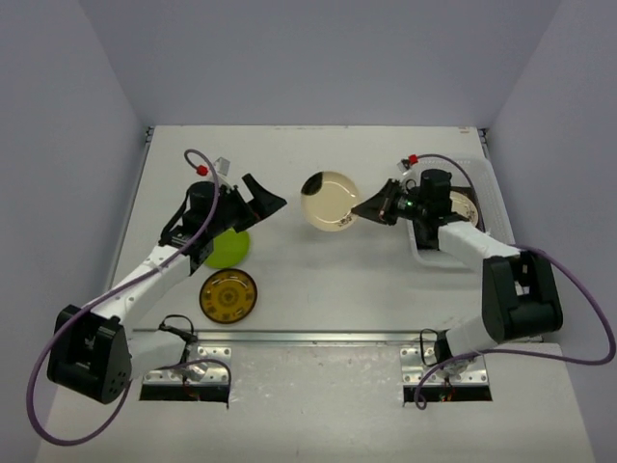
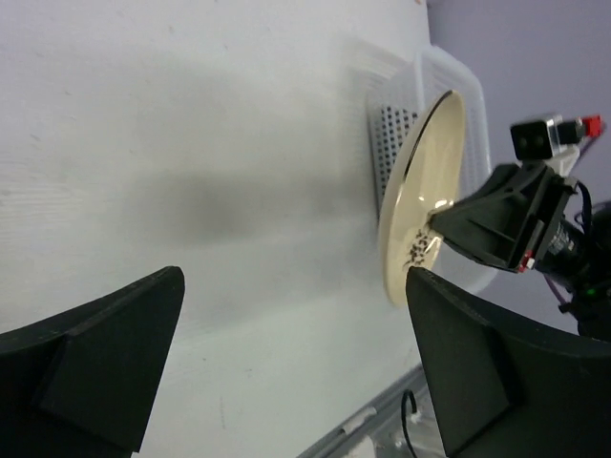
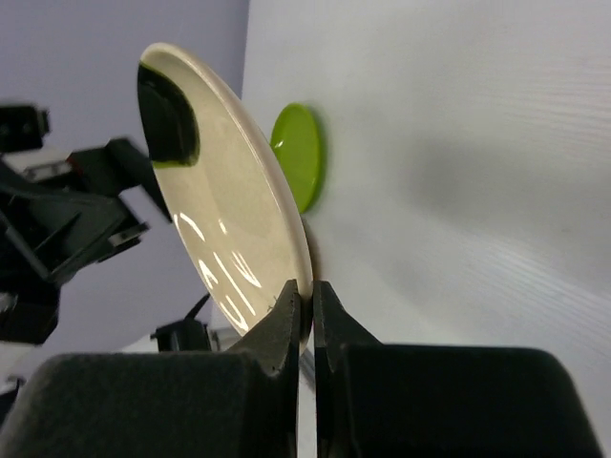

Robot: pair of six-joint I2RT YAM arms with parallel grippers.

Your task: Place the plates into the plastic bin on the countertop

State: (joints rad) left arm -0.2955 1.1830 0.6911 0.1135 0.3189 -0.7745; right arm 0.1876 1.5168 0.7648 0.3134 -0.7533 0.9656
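My right gripper (image 1: 364, 206) is shut on the rim of a round cream plate (image 1: 330, 201) and holds it above the countertop (image 1: 318, 280); the plate also shows in the right wrist view (image 3: 224, 215) and in the left wrist view (image 2: 420, 196). The plastic bin (image 1: 482, 198) stands at the right with a patterned plate (image 1: 465, 206) inside, mostly hidden by the arm. A lime green plate (image 1: 228, 248) and an amber-patterned plate (image 1: 228, 294) lie at the left. My left gripper (image 1: 262, 200) is open and empty, above the green plate's far edge.
A metal rail (image 1: 308, 337) runs along the near edge of the countertop. Grey walls close in the left, back and right sides. The right arm (image 1: 482, 253) stretches over the bin's near end.
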